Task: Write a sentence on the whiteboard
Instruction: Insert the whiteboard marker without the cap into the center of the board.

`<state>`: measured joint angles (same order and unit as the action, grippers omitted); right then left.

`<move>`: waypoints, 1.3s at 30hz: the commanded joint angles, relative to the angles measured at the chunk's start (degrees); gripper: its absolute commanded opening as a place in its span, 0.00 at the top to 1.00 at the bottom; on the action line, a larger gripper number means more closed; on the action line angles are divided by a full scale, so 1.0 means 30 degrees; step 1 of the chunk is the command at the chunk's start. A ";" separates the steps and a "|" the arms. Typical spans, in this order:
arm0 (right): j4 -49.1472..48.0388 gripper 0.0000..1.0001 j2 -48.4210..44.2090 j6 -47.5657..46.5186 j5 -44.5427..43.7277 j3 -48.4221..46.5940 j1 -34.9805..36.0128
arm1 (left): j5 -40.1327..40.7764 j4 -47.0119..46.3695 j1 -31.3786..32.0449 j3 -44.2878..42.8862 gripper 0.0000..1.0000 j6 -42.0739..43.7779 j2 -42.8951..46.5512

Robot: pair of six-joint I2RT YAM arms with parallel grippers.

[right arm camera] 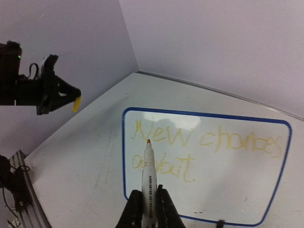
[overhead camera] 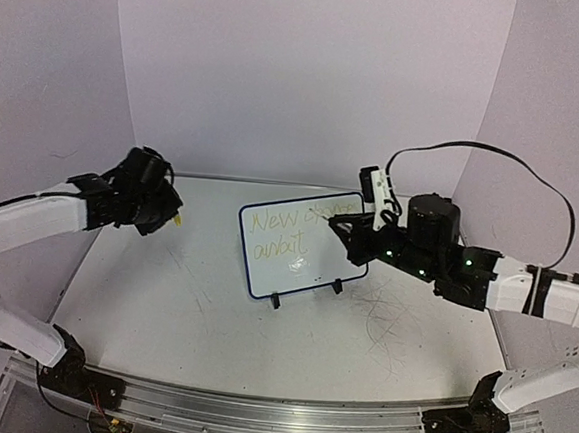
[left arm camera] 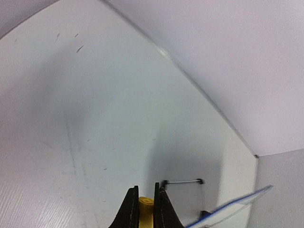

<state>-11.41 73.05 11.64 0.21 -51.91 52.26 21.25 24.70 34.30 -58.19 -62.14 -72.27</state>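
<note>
The whiteboard with its dark blue frame stands on two black feet mid-table; it also shows in the right wrist view. The sentence in pale yellow reads "New chances await" in two lines, also seen from the top. My right gripper is shut on a white marker, uncapped, its orange tip pointing at the board's left part, short of it. My left gripper is shut on a yellow marker cap and hangs above the table's left side.
Grey scribble scratches mark the white tabletop right of the board. Lilac walls close the back and both sides. A metal rail runs along the near edge. A black cable loops above the right arm.
</note>
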 commanded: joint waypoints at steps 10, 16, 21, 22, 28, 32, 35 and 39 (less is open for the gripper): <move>-0.5118 1.00 0.7622 0.5217 0.4162 -0.6179 0.3882 | -0.7778 -1.4007 -0.0038 0.5825 0.93 0.3585 0.6817; -0.6225 1.00 0.8788 0.5833 0.1906 -0.7286 0.4528 | -0.7780 -1.5936 -0.0038 0.6974 0.97 0.1294 0.6789; -0.6186 1.00 0.9322 0.4935 -0.0299 -0.8089 0.5143 | -0.7270 -1.6922 -0.0032 0.7962 1.00 -0.2394 0.6376; -0.6160 1.00 0.9366 0.4507 -0.1035 -0.8266 0.5350 | -0.7266 -1.6927 -0.0038 0.8129 1.00 -0.3273 0.6235; -0.4729 1.00 1.0192 0.2607 -0.5209 -0.9674 0.6343 | -0.5744 -1.7033 -0.0038 0.8989 1.00 -0.6324 0.6423; -0.4540 1.00 1.0651 0.2457 -0.5967 -1.0028 0.6605 | -0.5206 -1.7243 -0.0038 0.9385 1.00 -0.7682 0.6700; -0.4497 1.00 1.1068 0.1885 -0.6581 -1.0484 0.6819 | -0.5101 -1.7511 -0.0038 0.9717 1.00 -0.8858 0.6727; -0.4400 1.00 1.1480 0.1454 -0.7105 -1.0920 0.6926 | -0.5199 -1.7656 -0.0038 0.9828 1.00 -0.9589 0.6616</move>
<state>-24.55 106.32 18.66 -16.92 -81.50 72.58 4.78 -24.84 34.22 -28.87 -86.24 -53.00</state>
